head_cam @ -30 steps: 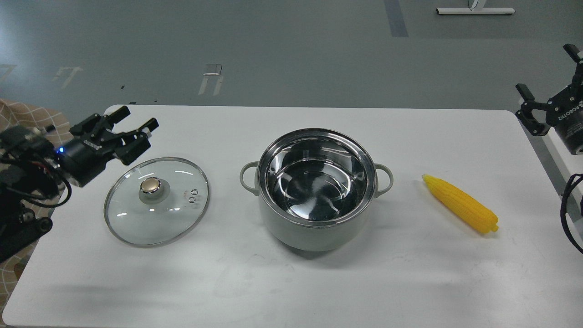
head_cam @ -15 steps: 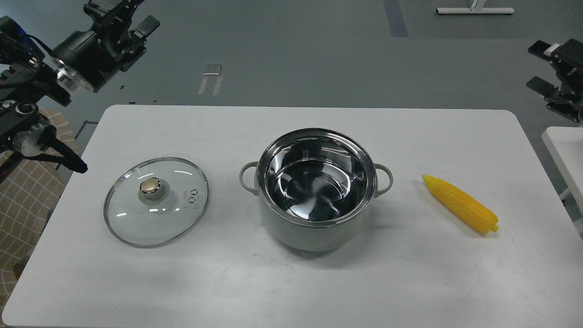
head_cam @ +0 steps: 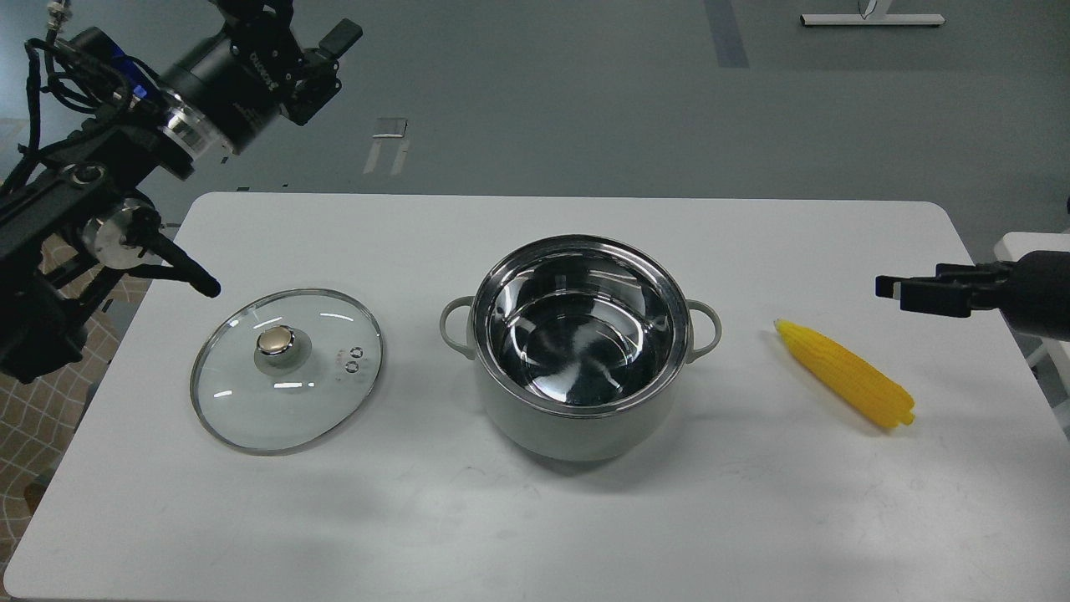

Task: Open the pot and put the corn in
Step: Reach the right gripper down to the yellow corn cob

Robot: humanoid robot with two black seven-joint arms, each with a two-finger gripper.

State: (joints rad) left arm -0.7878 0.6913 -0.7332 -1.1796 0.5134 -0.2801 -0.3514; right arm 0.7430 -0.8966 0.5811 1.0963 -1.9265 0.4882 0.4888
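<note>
The pot [head_cam: 577, 418] stands open in the middle of the table, its shiny steel inside empty. Its glass lid [head_cam: 287, 368] lies flat on the table to the left, knob up. The yellow corn [head_cam: 844, 374] lies on the table right of the pot, pointed end toward the pot. My left gripper [head_cam: 305, 29] is raised high at the far left, behind the table's back edge, open and empty, partly cut off by the top of the view. My right gripper [head_cam: 899, 291] reaches in from the right, just above and right of the corn, seen side-on with nothing in it.
The white table [head_cam: 535, 518] has bare surface in front of the pot. My left arm's elbow parts [head_cam: 125, 242] hang over the table's left edge near the lid. A second white table edge [head_cam: 1024, 244] shows at the far right.
My left gripper has risen from beside the lid to high at the back left. My right gripper has swung down and in from the far right to just above the corn.
</note>
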